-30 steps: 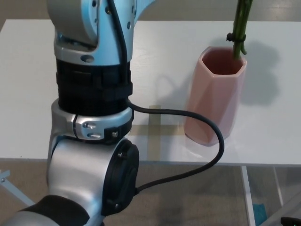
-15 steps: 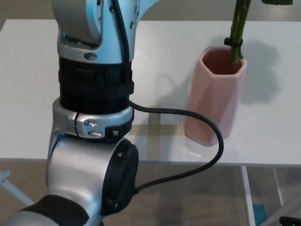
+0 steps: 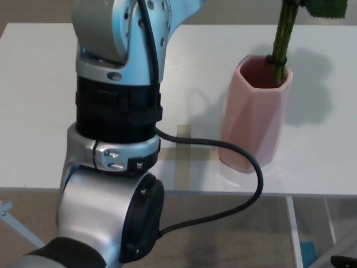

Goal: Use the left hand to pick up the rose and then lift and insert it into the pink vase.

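The pink faceted vase [image 3: 254, 123] stands upright on the white table [image 3: 33, 84], right of centre. The rose's green stem [image 3: 281, 39] comes down from the top edge into the vase's mouth, its lower end inside. A black band on the stem sits at rim level, and a green leaf [image 3: 323, 8] shows at the top right. The flower itself is out of frame. My left arm [image 3: 117, 111], silver with a black cuff, fills the left foreground and rises past the top edge. Neither of my hands shows.
A black cable [image 3: 245, 162] loops from my left arm across the table's front edge, just before the vase's base. A cross of tan tape [image 3: 183, 162] marks the table between arm and vase. Floor and a table leg show below the front edge.
The stem has sunk deeper into the vase: its black band dropped from above the rim to rim level, and a leaf has come into view. My left arm shifted slightly right.
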